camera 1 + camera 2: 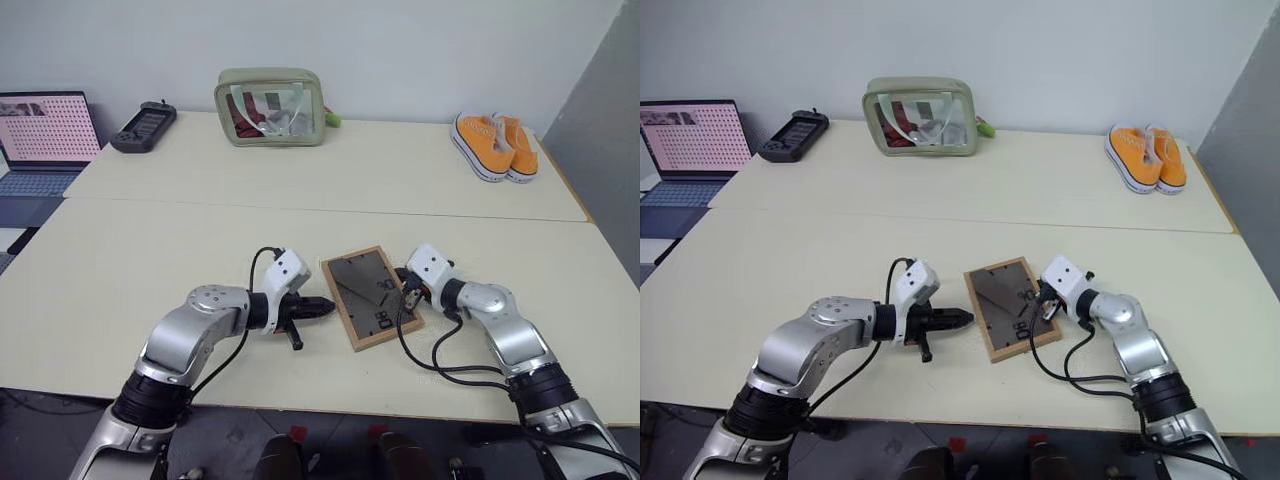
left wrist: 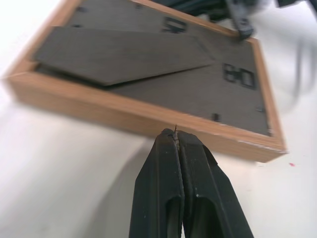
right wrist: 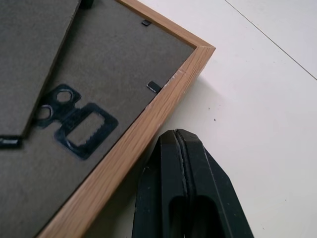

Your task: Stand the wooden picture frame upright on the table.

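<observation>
The wooden picture frame (image 1: 368, 296) lies face down on the cream table (image 1: 150, 260), its dark grey back panel and folded stand (image 2: 124, 52) facing up. My left gripper (image 1: 325, 308) is shut and empty, its tips close against the frame's left edge (image 2: 148, 116). My right gripper (image 1: 409, 297) is shut too, holding nothing, and rests right beside the frame's right border (image 3: 143, 131) near a corner. Black hanger hardware (image 3: 77, 121) shows on the back panel.
A green transparent pouch (image 1: 271, 107) stands at the far middle of the table, orange shoes (image 1: 494, 145) at the far right, a black controller (image 1: 144, 126) and an open laptop (image 1: 42, 135) at the far left. A seam (image 1: 300, 208) joins two tabletops.
</observation>
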You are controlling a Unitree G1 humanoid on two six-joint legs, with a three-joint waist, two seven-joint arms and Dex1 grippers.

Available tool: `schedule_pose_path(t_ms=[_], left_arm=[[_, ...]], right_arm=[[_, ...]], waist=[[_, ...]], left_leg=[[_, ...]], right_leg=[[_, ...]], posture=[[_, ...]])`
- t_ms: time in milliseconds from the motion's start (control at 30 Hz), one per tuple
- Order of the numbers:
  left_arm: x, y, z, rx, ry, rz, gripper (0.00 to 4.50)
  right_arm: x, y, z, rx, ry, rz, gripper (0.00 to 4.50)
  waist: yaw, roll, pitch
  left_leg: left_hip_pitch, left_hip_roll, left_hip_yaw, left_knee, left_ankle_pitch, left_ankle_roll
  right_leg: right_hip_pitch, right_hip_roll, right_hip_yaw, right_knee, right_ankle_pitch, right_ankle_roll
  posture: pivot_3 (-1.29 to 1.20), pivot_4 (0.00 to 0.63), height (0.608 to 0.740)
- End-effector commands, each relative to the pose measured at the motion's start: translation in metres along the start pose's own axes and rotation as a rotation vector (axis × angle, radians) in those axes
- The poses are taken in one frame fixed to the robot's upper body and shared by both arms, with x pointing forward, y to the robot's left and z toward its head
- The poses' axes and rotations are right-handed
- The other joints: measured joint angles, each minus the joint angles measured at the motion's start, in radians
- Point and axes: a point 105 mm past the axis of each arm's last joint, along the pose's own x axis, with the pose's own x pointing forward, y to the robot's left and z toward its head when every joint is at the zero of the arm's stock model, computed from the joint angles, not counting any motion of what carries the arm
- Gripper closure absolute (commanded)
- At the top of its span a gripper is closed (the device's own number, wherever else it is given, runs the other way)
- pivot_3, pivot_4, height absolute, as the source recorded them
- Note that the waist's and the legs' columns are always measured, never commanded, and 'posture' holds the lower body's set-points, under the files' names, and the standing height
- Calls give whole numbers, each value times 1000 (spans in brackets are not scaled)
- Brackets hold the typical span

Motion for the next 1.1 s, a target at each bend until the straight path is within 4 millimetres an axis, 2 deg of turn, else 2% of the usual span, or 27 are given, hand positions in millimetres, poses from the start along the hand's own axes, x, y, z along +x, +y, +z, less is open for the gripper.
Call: schedule_pose_path(t_ms=[33,133,267,333,433,633,733,833,933,1000,1033,1067,1100], left_arm=[[-16,14,13,11,-39,66,4491],[-27,16,15,-102,-51,66,4491],[-47,2,21,-403,-68,-81,4491],[-55,2,24,-557,-79,-106,4491],[-53,8,17,-713,-77,-102,4491],[-38,4,-5,-805,5,-62,4491],[-26,-7,-17,-867,58,-89,4491],[-16,-19,-17,-895,63,-122,4491],[-14,-25,-18,-914,69,-116,4491],[-25,-37,-16,-855,141,-178,4491],[-33,-41,-16,-773,222,-165,4491],[-41,-35,-11,-730,243,-143,4491],[-47,-17,-4,-747,225,-88,4491]], right_arm=[[-19,-10,4,-49,-14,-20,4500],[-32,-10,2,-60,-7,-2,4500],[-46,-9,4,-84,-10,37,4500],[-52,-12,6,-91,-12,46,4500],[-56,-15,8,-98,-12,53,4500],[-51,-15,17,-98,-37,61,4500],[-44,-7,21,-93,-54,76,4500],[-35,4,19,-81,-49,92,4500],[-33,12,16,-73,-33,109,4500],[-36,17,13,-78,-26,121,4500],[-38,18,12,-70,-25,123,4500],[-40,17,12,-61,-26,121,4500],[-41,17,12,-59,-25,119,4500]], waist=[[2,0,0],[4,0,0],[1,0,0],[-2,0,0],[-7,0,0],[-7,0,0],[-7,0,0],[-7,0,0],[-6,0,0],[-6,0,0],[-7,-1,0],[-9,-1,0],[-8,1,-1]], left_leg=[[0,0,0,0,0,0],[0,0,0,0,0,0],[0,0,0,0,0,0],[0,0,0,0,0,0],[0,0,-1,0,0,0],[0,0,-1,1,0,0],[1,0,-2,1,0,0],[1,0,-2,1,0,0],[0,0,-2,1,0,0],[1,0,-2,2,0,0],[0,0,-2,2,0,0],[0,0,-3,2,0,0],[0,1,-3,2,0,-1]], right_leg=[[0,0,0,0,0,0],[0,0,0,0,0,0],[0,0,0,0,0,0],[0,0,-1,0,0,0],[1,0,-1,0,0,1],[1,0,-1,0,0,0],[1,0,-1,1,0,0],[1,-1,-1,1,0,0],[1,-1,-1,1,0,0],[1,-1,-1,1,0,0],[1,-1,-1,2,0,0],[1,-1,-1,2,0,0],[0,1,-1,2,0,0]], posture=[[0,150,740],[0,150,740],[0,150,740],[0,150,740],[0,150,740],[0,150,740],[0,150,740],[0,150,740],[0,150,740],[0,150,740],[0,150,740],[0,150,740],[0,150,740]])
